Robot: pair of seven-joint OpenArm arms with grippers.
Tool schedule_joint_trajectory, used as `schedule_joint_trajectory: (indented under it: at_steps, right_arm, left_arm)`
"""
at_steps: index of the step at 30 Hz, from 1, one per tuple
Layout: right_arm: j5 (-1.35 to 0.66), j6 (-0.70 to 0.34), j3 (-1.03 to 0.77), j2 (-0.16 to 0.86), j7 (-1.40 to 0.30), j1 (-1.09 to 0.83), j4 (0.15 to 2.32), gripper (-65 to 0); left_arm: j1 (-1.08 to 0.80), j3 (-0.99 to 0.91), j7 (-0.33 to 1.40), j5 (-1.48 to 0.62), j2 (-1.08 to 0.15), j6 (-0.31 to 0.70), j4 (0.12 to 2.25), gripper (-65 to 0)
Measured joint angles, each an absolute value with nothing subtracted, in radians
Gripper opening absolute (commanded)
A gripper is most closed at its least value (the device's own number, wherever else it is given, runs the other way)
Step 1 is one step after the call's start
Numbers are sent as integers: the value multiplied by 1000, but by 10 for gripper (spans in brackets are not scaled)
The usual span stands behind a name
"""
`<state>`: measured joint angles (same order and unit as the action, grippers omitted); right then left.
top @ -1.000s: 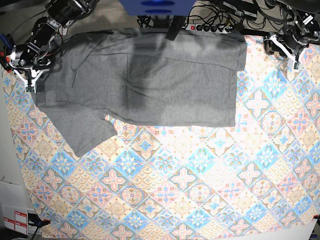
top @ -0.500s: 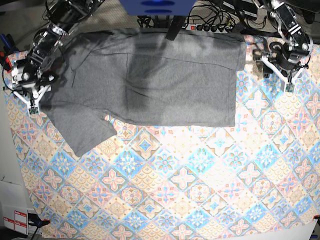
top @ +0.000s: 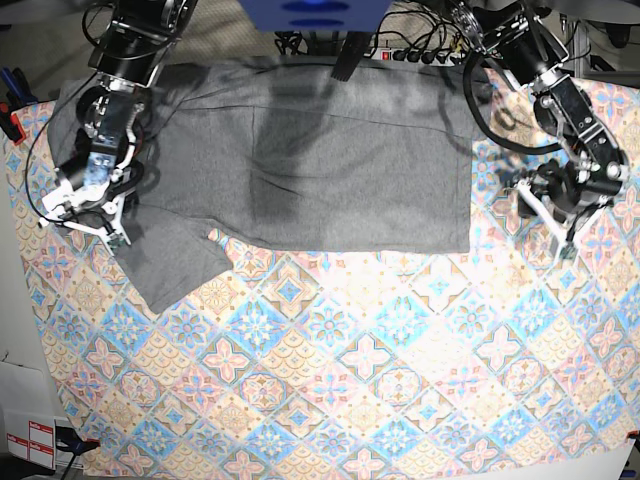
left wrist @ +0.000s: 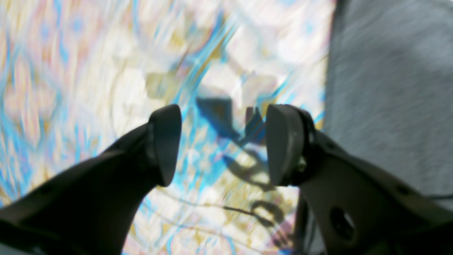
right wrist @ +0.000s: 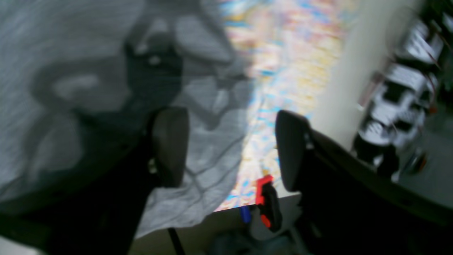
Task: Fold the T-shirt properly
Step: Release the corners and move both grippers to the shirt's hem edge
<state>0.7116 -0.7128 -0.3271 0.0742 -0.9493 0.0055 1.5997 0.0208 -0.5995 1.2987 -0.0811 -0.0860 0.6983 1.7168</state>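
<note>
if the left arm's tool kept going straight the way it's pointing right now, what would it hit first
Most likely the patterned tablecloth. In the left wrist view the left tool is open, with only cloth pattern showing through its gap; the T-shirt edge lies off to one side. The blur makes depth uncertain.

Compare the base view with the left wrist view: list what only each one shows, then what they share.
Only the base view: the whole heather-grey short-sleeved T-shirt spread flat, one sleeve angled toward the camera side, both arms, the right gripper over the sleeve side, and the black cables beyond the table's far edge.

Only the left wrist view: the left gripper close up, jaws apart with nothing between them, its shadow on the cloth below.

Both: the colourful diamond-and-flower patterned tablecloth and the T-shirt's straight grey edge beside the left gripper.
</note>
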Motion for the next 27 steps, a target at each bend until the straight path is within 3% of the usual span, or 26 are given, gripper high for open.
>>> schedule_joint_trajectory:
  at_steps: [8, 13, 23, 27]
  right_arm:
    - [722, -703, -300, 86, -950, 152, 1566, -228]
    - [707, -702, -201, 84, -931, 281, 1348, -229]
    - [723, -703, -218, 84, -776, 410, 1080, -229]
    - [717, -706, -301, 78, -678, 455, 954, -229]
  left_arm:
    - [34, -518, 1298, -48, -81, 700, 1715, -275]
    - [36, -520, 1295, -52, -81, 702, 1671, -279]
    - [20, -523, 1239, -51, -83, 700, 1633, -280]
    - [12, -523, 1245, -45, -83, 700, 1631, -280]
